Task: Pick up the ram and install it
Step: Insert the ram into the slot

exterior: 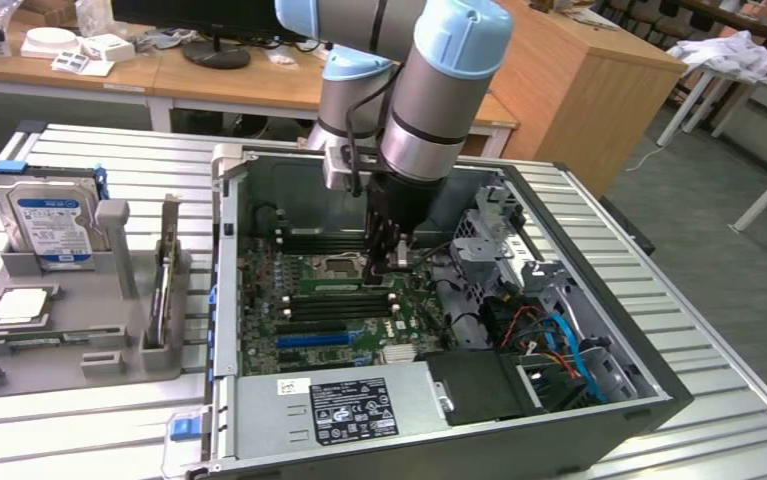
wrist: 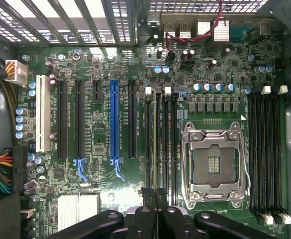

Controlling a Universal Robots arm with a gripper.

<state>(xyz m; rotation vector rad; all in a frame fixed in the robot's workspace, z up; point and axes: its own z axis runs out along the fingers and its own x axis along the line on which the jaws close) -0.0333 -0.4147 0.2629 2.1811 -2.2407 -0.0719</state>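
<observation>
At the centre of the exterior view, the gripper (exterior: pixel 390 262) pinches its jaws almost together on what looks like the ram (wrist: pixel 157 139), edge-on over the memory slots (wrist: pixel 166 144) beside the CPU socket (wrist: pixel 215 164), a light, stiff, brittle stick probably best held by its long top edge, off the chips.

An open computer case (exterior: pixel 597 400) is set on a slatted table (exterior: pixel 116 150) at the centre of the exterior view. A holder (exterior: pixel 76 345) is placed on the table at the exterior view's left. A hard drive (exterior: pixel 52 220) is stood in the holder's upper part, and a chip (exterior: pixel 20 305) is laid just below the drive. Inside the case, the motherboard (exterior: pixel 316 320) is mounted left of centre. The power supply (exterior: pixel 343 405) is located below it in the frame, and cables (exterior: pixel 557 340) are routed at lower right. The gripper (exterior: pixel 390 268) is positioned over the memory slots (exterior: pixel 343 297), beside the socket (exterior: pixel 340 266).
</observation>
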